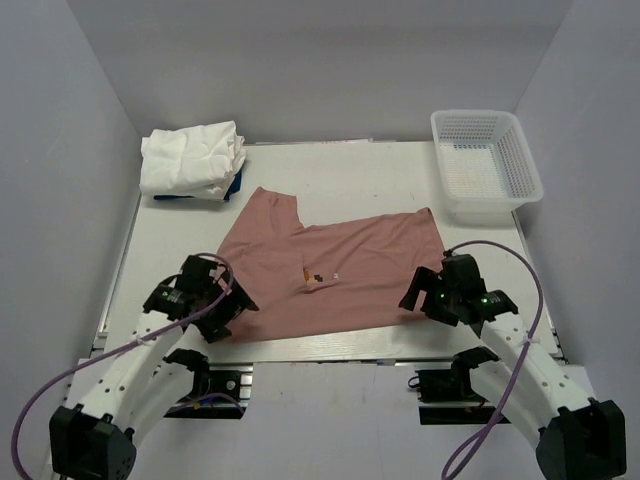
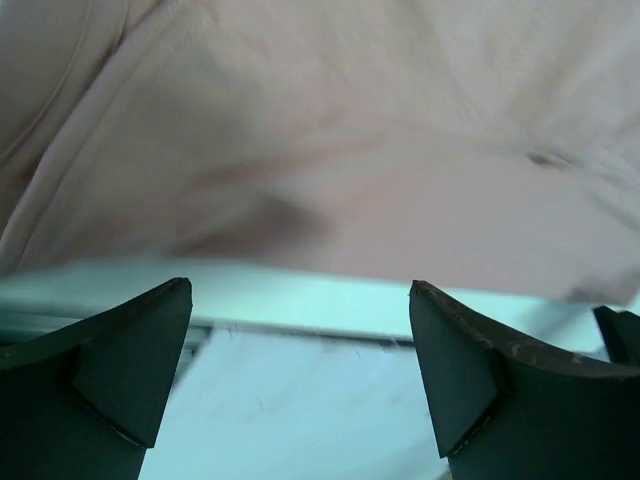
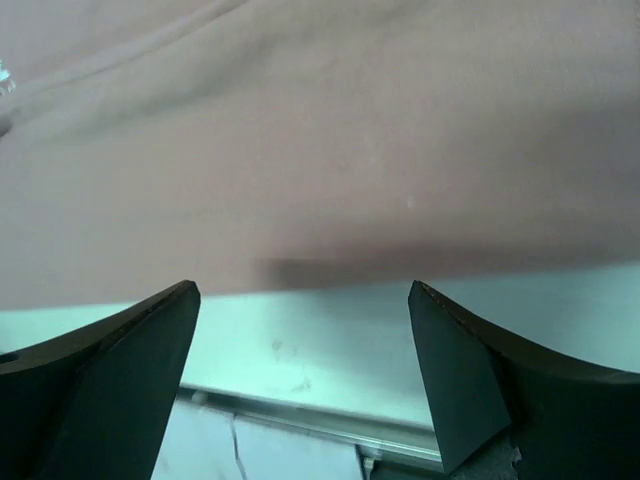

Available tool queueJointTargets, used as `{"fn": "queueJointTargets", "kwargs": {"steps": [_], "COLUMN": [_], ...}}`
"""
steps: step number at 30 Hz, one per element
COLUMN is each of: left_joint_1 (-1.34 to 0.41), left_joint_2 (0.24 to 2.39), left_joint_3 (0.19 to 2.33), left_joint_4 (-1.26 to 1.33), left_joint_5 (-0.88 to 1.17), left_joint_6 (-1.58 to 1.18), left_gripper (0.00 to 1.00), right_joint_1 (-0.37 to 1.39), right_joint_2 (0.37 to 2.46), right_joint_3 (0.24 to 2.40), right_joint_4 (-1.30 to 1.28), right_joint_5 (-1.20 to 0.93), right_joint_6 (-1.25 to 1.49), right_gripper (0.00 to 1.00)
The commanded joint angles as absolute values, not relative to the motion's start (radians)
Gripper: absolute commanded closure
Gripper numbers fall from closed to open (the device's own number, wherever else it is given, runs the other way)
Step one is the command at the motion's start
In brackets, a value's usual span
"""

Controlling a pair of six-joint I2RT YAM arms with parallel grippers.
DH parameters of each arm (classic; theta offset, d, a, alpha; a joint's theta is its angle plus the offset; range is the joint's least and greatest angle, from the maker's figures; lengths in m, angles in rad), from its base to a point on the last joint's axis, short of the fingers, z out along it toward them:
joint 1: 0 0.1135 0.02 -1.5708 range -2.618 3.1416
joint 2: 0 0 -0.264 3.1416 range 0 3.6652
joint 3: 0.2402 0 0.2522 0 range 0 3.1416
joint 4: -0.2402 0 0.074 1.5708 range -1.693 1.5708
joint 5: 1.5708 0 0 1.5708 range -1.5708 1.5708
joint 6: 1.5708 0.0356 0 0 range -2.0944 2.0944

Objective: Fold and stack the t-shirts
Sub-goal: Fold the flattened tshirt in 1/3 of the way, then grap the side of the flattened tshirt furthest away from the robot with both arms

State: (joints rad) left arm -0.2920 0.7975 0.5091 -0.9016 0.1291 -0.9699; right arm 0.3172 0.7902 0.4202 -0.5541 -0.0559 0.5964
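Left jaws wide open, nothing held. Black fingertips hover over bare white counter, with the shirt's edge just beyond them. In the overhead view they sit at the shirt's near-left corner. Right jaws are just as wide and also empty, fingertips just short of the cloth edge, at the shirt's near-right side.

Dusty pink cotton t-shirt lies spread flat mid-counter, between the two arms. Its near hem runs along the counter's near edge. The cloth is mostly smooth, with soft creases and seam lines showing in the wrist views. Small orange-brown print sits near the shirt's middle, with a speck of white text just right of it. One sleeve points to the far left.

Folded pile of plain white t-shirts is in the far-left corner, well apart from the pink one. It's crumpled on top, and how many shirts it holds is hard to tell. It rests on something blue. White plastic mesh basket stands at the far right.
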Motion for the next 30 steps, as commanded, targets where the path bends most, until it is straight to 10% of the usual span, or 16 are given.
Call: {"fn": "queueJointTargets", "kwargs": {"steps": [1,21,30], "left_joint_1": [-0.295,-0.262,-0.222], "left_joint_2": [0.790,2.115,2.342], "left_joint_3": [0.714,1.868,2.048], "left_joint_4": [-1.084,-0.844,-0.734], "left_joint_5": [0.079,-0.339,-0.285], "left_joint_6": [-0.973,-0.500,-0.526], "left_gripper": [0.00,0.05,0.13], "right_joint_1": [0.325,0.318,0.316], "right_joint_2": [0.776,1.523,1.766], "right_joint_3": [0.550,1.267,1.434], "right_joint_4": [-0.646,-0.549,-0.575], "right_joint_5": [-0.083,0.428,0.385], "right_joint_6": [0.586,0.388,0.382], "right_gripper": [0.09,0.09,0.09]}}
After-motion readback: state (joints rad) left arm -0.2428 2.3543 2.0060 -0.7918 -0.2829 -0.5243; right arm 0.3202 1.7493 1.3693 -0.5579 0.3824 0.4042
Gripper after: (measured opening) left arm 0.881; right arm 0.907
